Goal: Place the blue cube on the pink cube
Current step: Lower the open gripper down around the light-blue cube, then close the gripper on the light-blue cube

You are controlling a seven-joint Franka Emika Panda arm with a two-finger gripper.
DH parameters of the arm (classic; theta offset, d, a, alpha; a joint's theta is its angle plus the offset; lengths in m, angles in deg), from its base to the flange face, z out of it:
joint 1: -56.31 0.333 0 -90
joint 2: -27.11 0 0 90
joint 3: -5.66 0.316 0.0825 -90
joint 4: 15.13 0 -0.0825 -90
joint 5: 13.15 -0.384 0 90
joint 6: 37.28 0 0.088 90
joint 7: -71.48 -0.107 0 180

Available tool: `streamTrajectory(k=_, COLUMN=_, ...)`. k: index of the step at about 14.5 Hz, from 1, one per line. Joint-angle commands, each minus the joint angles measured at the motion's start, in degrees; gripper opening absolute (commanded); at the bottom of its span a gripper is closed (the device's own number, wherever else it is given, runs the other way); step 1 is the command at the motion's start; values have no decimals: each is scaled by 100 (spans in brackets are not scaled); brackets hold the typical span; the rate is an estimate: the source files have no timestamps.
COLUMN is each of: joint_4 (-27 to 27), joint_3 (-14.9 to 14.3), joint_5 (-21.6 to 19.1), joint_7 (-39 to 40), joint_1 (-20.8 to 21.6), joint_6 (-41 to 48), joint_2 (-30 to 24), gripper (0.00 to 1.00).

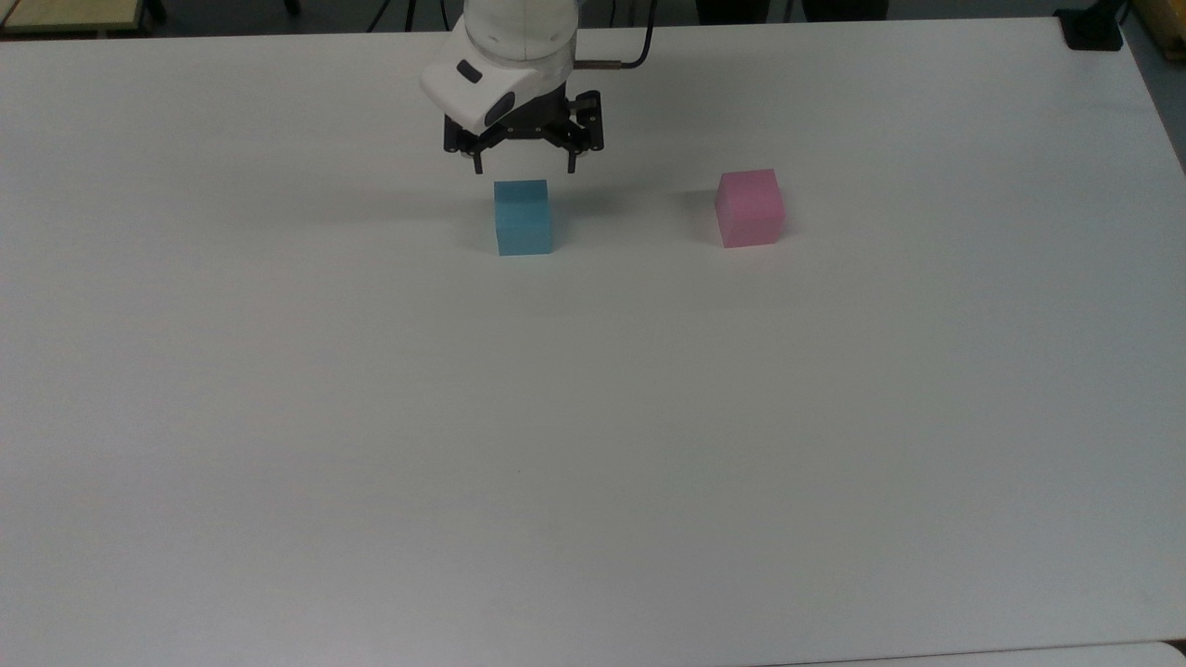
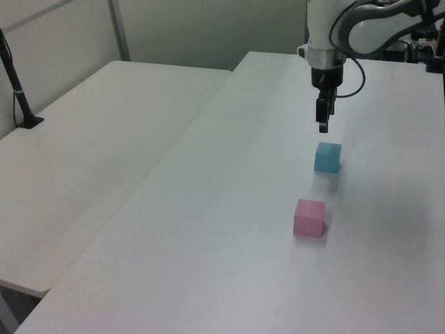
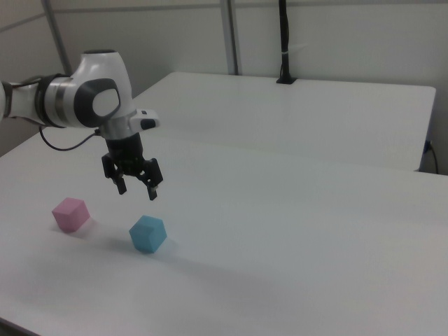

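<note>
Blue cube (image 1: 523,218) is just sitting flat on the white table. Pink cube (image 1: 750,207) sits well apart, to the top view's right.

Lighting evenly and brightly from overhead, leaving the white table (image 1: 593,417) free of glare. Casting only faint, soft shadows beside the blue cube (image 1: 523,218). Blurring nothing noticeably.

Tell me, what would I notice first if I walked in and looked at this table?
Probably the two little cubes on the big white table: a blue cube and, apart from it toward the top view's right, a pink cube. Next you'd spot the white robot arm, whose black gripper hangs open just above the blue cube without touching it.
</note>
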Motion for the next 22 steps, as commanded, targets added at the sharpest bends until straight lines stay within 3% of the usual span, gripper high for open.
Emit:
streamTrajectory(k=1, joint_4=601, joint_3=-21, joint_5=328, joint_7=0, joint_1=-18, joint_6=-684, joint_2=-8, gripper=100)
streamTrajectory(k=7, joint_4=839, joint_3=-48, joint_5=435, joint_7=0, joint_1=9, joint_6=-852, joint_2=150, gripper=100)
streamTrajectory(k=19, joint_4=805, joint_3=-48, joint_5=496, joint_7=-53, joint_1=62, joint_6=-1318, joint_2=634, gripper=100)
streamTrajectory(k=22, joint_4=805, joint_3=-48, joint_5=496, joint_7=-53, joint_1=70, joint_6=-1310, joint_2=643, gripper=86)
